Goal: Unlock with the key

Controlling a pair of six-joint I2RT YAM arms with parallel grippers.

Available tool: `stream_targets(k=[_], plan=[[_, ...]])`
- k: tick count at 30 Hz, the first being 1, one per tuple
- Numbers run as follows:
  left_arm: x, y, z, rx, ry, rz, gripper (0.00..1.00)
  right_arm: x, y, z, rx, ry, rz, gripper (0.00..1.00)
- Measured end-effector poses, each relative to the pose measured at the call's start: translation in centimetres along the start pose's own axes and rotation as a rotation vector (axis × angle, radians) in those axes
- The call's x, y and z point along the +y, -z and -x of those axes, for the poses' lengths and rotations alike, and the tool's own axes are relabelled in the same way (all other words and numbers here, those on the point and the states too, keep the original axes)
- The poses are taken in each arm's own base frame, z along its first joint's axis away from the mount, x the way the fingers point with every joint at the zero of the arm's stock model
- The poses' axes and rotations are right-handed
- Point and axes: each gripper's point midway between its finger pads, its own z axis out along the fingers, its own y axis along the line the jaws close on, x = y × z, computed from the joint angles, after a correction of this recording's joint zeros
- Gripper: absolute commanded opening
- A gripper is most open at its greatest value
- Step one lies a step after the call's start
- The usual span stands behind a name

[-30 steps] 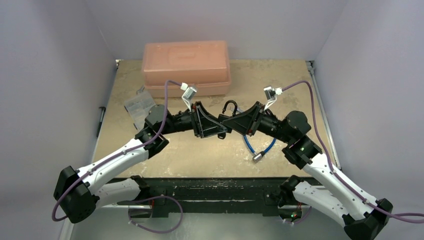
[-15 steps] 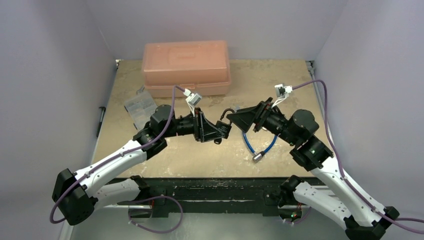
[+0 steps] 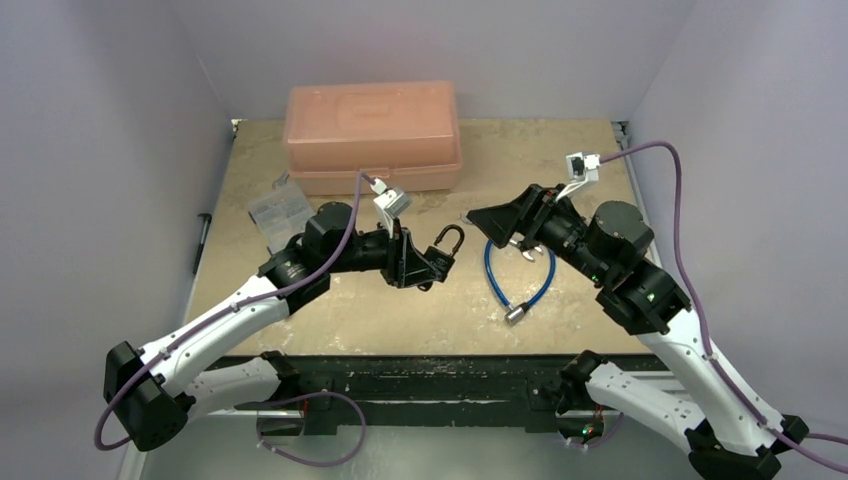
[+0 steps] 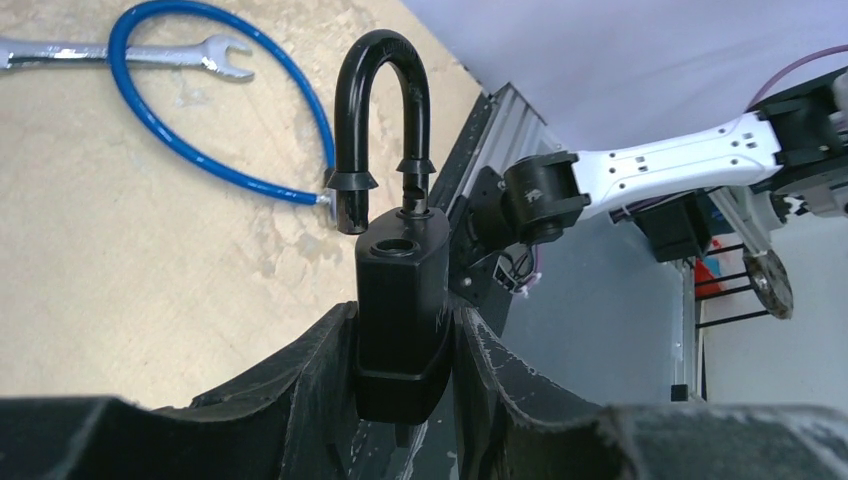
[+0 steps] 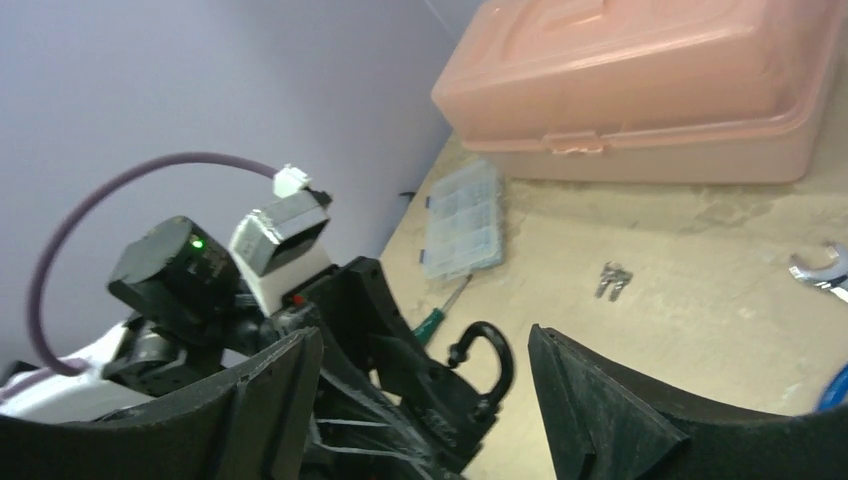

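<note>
My left gripper [image 4: 402, 330] is shut on the body of a black padlock [image 4: 400, 290], held upright between its fingers. The shackle [image 4: 385, 80] is popped open, one leg lifted clear of its hole. From above, the padlock [image 3: 441, 254] hangs over the table's middle in the left gripper [image 3: 432, 262]. My right gripper [image 3: 487, 228] stands open just right of it with nothing between its fingers; from its wrist the padlock [image 5: 470, 385] lies ahead of the gap. A small dark stub shows under the padlock's base; whether it is the key I cannot tell.
A pink plastic box [image 3: 372, 135] sits at the back. A clear organiser case [image 3: 275, 212] lies at the left, with a green-handled screwdriver [image 5: 436, 314] and a bunch of bare silver keys [image 5: 612, 279] nearby. A blue cable loop [image 3: 517, 272] and a wrench [image 3: 527, 249] lie under the right arm.
The right gripper opened and drew back to the right, away from the padlock. The left gripper kept its hold and turned the padlock, so the shackle now points toward the right arm.
</note>
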Motion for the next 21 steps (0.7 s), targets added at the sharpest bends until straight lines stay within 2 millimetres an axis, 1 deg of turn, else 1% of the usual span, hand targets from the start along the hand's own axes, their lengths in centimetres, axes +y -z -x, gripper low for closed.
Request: stream_targets(k=[3,5,9,13,16,21], plan=[[0.7,0.1,-0.6,0.021,-0.005,0.030,0.00,0.6,-0.4,-0.6,0.026,-0.072,0.024,0.81],[1.0,0.2,-0.9,0.030,-0.005,0.046,0.00,0.6,-0.8,-1.5,0.049,-0.121,0.037,0.80],[1.4,0.2,-1.0,0.034,-0.018,0.062,0.00,-0.6,-2.6,-4.0,0.119,-0.212,-0.005,0.75],[1.8,0.3,-1.2,0.040,-0.026,0.079,0.00,-1.2,-4.8,-6.3,0.195,-0.263,-0.041,0.74],[2.2,0.4,-1.8,0.062,-0.019,0.099,0.00,-1.0,-5.7,-7.4,0.221,-0.279,-0.042,0.73],[2.7,0.4,-1.8,0.059,-0.034,0.118,0.00,0.2,-6.4,-8.6,0.253,-0.297,-0.014,0.68]])
